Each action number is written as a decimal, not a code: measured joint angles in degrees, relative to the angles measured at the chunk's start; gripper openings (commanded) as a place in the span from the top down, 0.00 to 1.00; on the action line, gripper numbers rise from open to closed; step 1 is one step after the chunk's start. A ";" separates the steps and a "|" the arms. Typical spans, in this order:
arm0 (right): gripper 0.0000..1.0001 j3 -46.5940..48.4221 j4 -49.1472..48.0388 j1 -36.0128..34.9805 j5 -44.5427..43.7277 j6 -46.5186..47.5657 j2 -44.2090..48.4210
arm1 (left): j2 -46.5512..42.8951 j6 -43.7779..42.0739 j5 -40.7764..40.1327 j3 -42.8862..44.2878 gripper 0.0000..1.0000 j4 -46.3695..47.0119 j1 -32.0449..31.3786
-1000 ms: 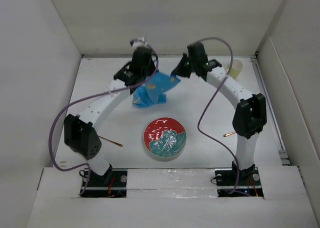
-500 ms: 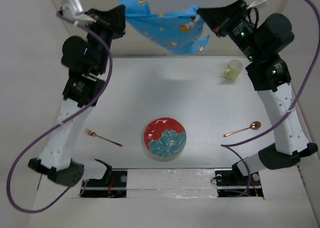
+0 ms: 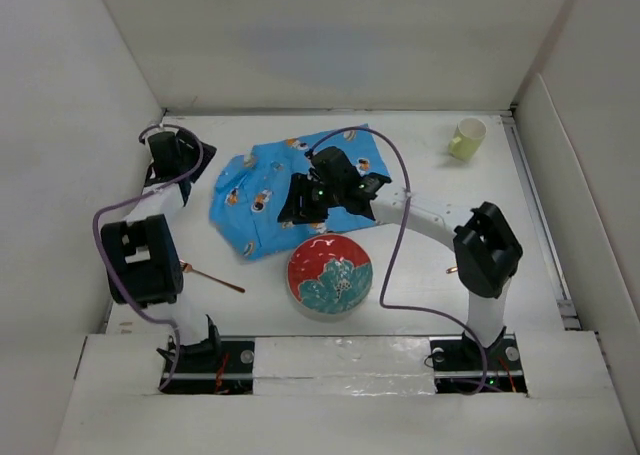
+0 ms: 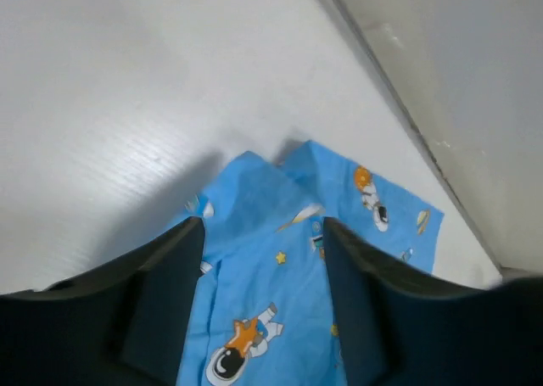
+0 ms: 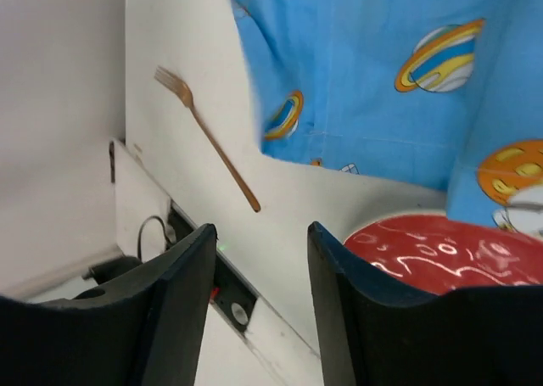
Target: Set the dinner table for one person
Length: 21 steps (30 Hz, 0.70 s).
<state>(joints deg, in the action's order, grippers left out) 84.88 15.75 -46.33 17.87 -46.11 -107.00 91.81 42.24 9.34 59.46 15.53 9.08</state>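
While right tool (image 5: pixel 260 233) gapes, dinner table (image 5: pixel 165 157) beneath, seemingly apart

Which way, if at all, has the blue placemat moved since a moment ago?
Yes. The placemat dropped from up near the back wall and now lies on the dinner table, just behind the red plate.

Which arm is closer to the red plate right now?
Right. The right arm holds its jaws over the blue cloth just behind the plate; the left arm is at the cloth's left edge, much farther off.
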 measured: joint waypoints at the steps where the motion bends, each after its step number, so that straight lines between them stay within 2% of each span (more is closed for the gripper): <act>1: 0.41 0.76 0.57 -0.20 0.17 0.39 -0.74 | 2.71 0.09 1.49 0.72 0.36 -0.68 0.96; 2: 0.43 1.09 0.96 -0.17 0.11 0.87 -0.68 | 4.81 0.35 2.78 1.40 0.31 -1.44 2.10; 3: 0.54 1.03 1.20 0.22 -0.46 1.49 0.02 | 5.53 0.39 3.72 1.64 0.31 -2.05 2.78; 4: 0.73 0.46 1.33 1.11 -1.09 2.21 1.31 | 5.53 0.37 4.26 1.77 0.33 -2.60 3.39; 5: 1.00 -0.44 1.42 2.19 -1.97 2.82 3.08 | 5.16 0.26 4.66 2.32 0.46 -3.41 3.93; 8: 1.00 -6.47 1.25 7.74 -5.55 3.19 10.60 | 3.74 -2.49 4.31 6.32 0.60 -6.86 3.89; 10: 1.00 -10.08 1.62 12.57 -8.81 3.45 14.36 | 2.03 -6.10 2.19 8.70 0.56 -10.05 1.77; 11: 0.94 -11.41 1.99 15.13 -11.02 3.54 15.32 | 1.09 -7.80 1.07 9.46 0.47 -11.80 0.22; 12: 0.82 -12.37 2.25 17.42 -13.49 3.76 15.61 | 0.31 -9.35 0.13 10.01 0.45 -13.57 -1.44; 13: 0.67 -12.76 3.08 19.47 -15.69 4.04 15.30 | -0.15 -10.71 -0.59 10.43 0.43 -15.30 -2.82; 14: 0.48 -12.79 3.96 21.14 -17.64 4.42 14.34 | -0.17 -11.85 -0.87 10.78 0.36 -16.96 -4.26; 15: 0.42 -12.68 4.85 22.51 -19.28 4.92 13.11 | 0.04 -12.98 -1.03 10.91 0.34 -18.38 -5.22; 17: 0.37 -10.88 8.11 24.33 -21.77 6.32 9.18 | 1.73 -14.99 -1.64 11.50 0.31 -22.23 -6.01; 21: 0.37 -7.30 12.52 26.53 -24.33 8.31 1.03 | 8.37 -18.64 -5.40 13.99 0.30 -28.37 -5.88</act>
<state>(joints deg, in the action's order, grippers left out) 77.58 28.27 -19.79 -6.46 -37.80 -105.97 100.18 23.59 3.95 73.45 -12.84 3.20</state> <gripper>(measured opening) 0.626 0.699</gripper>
